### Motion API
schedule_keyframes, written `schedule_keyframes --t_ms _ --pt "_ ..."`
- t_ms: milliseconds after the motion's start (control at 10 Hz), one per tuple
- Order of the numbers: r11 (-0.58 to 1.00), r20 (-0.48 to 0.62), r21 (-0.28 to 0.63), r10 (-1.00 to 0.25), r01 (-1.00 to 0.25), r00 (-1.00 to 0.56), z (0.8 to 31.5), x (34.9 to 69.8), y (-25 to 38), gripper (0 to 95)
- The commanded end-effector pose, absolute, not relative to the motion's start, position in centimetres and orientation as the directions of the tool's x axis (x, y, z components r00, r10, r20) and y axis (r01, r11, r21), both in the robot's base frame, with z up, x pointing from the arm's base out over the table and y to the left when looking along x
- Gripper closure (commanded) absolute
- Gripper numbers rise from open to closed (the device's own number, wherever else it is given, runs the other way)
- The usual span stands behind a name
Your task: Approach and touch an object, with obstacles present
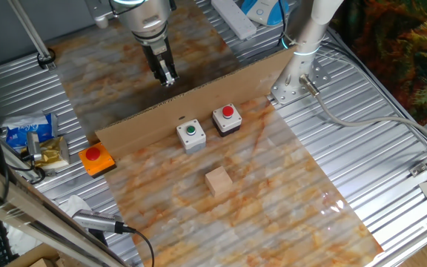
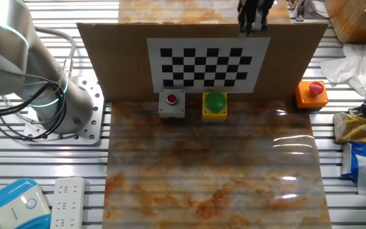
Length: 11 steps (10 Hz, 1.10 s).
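The light-tan wooden cube (image 1: 218, 180) sits on the marbled mat, near its middle. It does not show in the other fixed view. A long brown cardboard strip (image 1: 199, 96) stands across the mat; in the other fixed view (image 2: 119, 57) it carries a checkerboard. In front of it are a white box with a green button (image 1: 191, 135) (image 2: 215, 105) and a white box with a black base and a red button (image 1: 227, 119) (image 2: 171, 104). My gripper (image 1: 168, 78) (image 2: 253, 24) hangs beyond the strip, far from the cube, with its fingers together and holding nothing.
A flat orange box with a red button (image 1: 96, 159) (image 2: 311, 93) lies at the mat's edge. The arm's base (image 1: 291, 85) (image 2: 56, 108) stands at one end of the strip. Packets (image 1: 32, 137), a power strip (image 1: 232, 18) and cables lie around the mat.
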<state>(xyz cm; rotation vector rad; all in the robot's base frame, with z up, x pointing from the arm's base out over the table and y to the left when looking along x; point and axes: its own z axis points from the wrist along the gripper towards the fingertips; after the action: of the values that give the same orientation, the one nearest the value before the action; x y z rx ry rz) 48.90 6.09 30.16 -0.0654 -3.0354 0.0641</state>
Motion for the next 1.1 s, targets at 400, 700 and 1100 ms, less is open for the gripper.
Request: schedule_keyframes --t_ms 400,700,1100 --pt "0.997 0.125 -0.049 0.060 0.055 -0.990 31.4 50.3 7.8 95.0" --pt "0.997 0.134 -0.048 0.063 0.057 -0.989 32.0 51.0 8.7 95.0" --pt "0.996 0.140 -0.048 0.080 0.074 -0.987 32.1 51.8 10.0 95.0"
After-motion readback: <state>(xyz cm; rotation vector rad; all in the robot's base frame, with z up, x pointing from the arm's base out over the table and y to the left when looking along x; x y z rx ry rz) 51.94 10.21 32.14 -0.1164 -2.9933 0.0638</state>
